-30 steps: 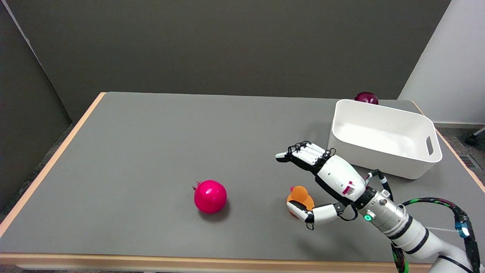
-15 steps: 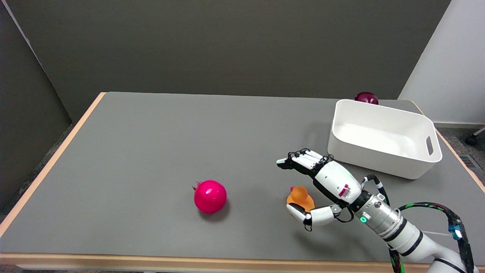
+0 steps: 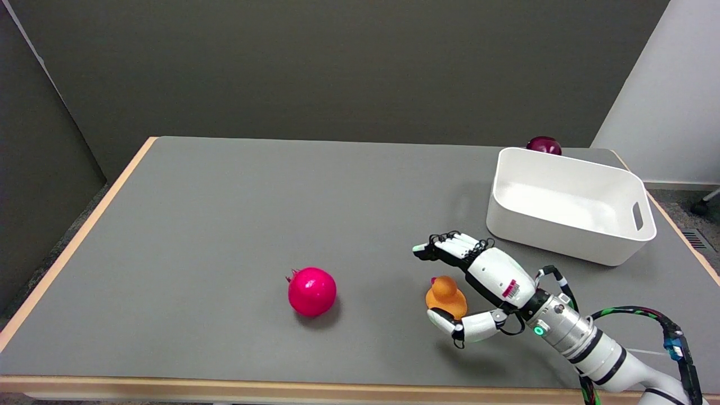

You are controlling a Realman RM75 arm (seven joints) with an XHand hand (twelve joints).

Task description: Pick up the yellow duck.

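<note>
Though called yellow, orange duck (image 3: 446,295).

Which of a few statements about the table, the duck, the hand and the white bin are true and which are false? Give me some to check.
1. The right hand holds the yellow duck in the air. False: the duck sits on the table; the hand is open around it, fingers above and thumb below in the picture.
2. A pink pomegranate lies left of the duck in the picture. True.
3. The white bin has the duck inside. False: nothing shows in the bin, and the duck is on the table in front of it.
4. A dark red round thing shows behind the bin. True.
5. The pomegranate touches the duck. False: bare table lies between them.
</note>
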